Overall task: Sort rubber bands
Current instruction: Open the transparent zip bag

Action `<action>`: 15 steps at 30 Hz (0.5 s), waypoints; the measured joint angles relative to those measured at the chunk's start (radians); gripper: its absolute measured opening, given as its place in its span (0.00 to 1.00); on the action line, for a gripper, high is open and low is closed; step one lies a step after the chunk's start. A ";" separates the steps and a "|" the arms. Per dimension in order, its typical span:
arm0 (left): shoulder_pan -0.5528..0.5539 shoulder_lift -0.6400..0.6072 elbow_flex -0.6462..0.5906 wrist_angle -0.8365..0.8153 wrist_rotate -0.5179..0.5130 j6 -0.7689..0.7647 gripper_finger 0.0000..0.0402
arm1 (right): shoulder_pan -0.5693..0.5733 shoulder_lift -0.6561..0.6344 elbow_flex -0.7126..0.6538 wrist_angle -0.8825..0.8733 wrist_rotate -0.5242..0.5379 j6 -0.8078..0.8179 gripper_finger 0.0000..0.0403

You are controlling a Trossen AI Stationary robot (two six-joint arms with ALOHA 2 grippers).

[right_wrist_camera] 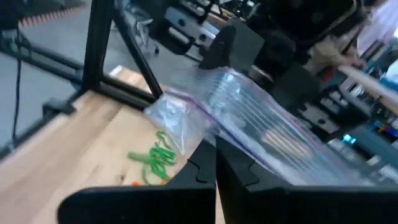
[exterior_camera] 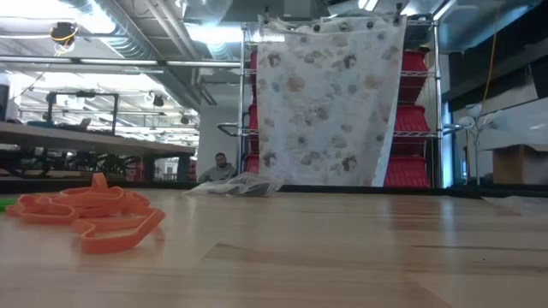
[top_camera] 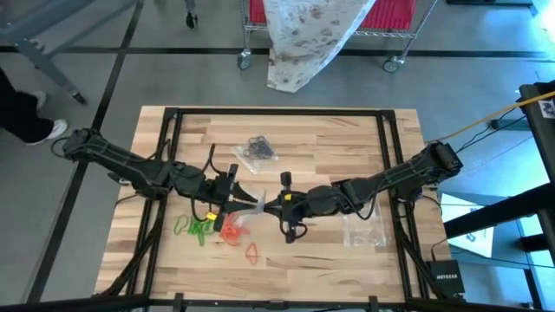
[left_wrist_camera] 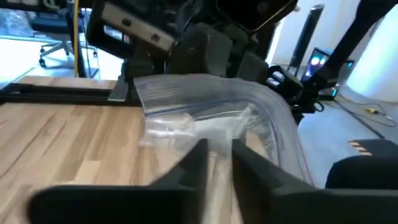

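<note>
A clear plastic bag (top_camera: 251, 202) hangs above the table's middle between my two grippers. My left gripper (top_camera: 235, 201) comes from the left and my right gripper (top_camera: 270, 206) from the right, the left closing on the bag and the right shut on it. Below them on the wood lie green rubber bands (top_camera: 195, 230) and orange-red rubber bands (top_camera: 231, 232), with one more orange-red loop (top_camera: 252, 253) nearer the front edge. Black rubber bands (top_camera: 258, 149) lie inside another clear bag farther back. The low view shows the orange-red pile (exterior_camera: 94, 216) but neither gripper. My left gripper is closing on the bag's near edge (left_wrist_camera: 219, 144) with its two fingers, which come level from the table's left. The bag stretches away from the fingers, lifted clear of the wood. My right gripper pinches the bag's opposite edge (right_wrist_camera: 219, 138), beside its purple zip strip, between shut fingers. They come level from the table's right, and the bag spreads out beyond them, above the table.
A further clear bag (top_camera: 364, 230) lies flat at the right front. A black metal frame (top_camera: 173, 121) runs round the table's edges. Beyond the far edge stands a wire cart draped with a flowered cloth (top_camera: 303, 35).
</note>
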 joint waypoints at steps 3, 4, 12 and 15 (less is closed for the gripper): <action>0.007 0.008 0.000 0.038 -0.003 0.016 0.03 | -0.001 0.000 0.000 0.019 -0.019 0.076 0.00; 0.009 0.011 0.000 0.046 -0.010 0.022 0.02 | -0.006 0.002 0.000 0.027 -0.023 0.096 0.00; 0.021 0.024 0.001 0.047 -0.163 0.040 0.00 | -0.031 0.051 -0.001 0.168 -0.194 0.175 0.00; 0.036 0.026 0.001 0.032 -0.166 0.046 0.00 | -0.026 0.071 -0.001 0.174 -0.226 0.198 0.00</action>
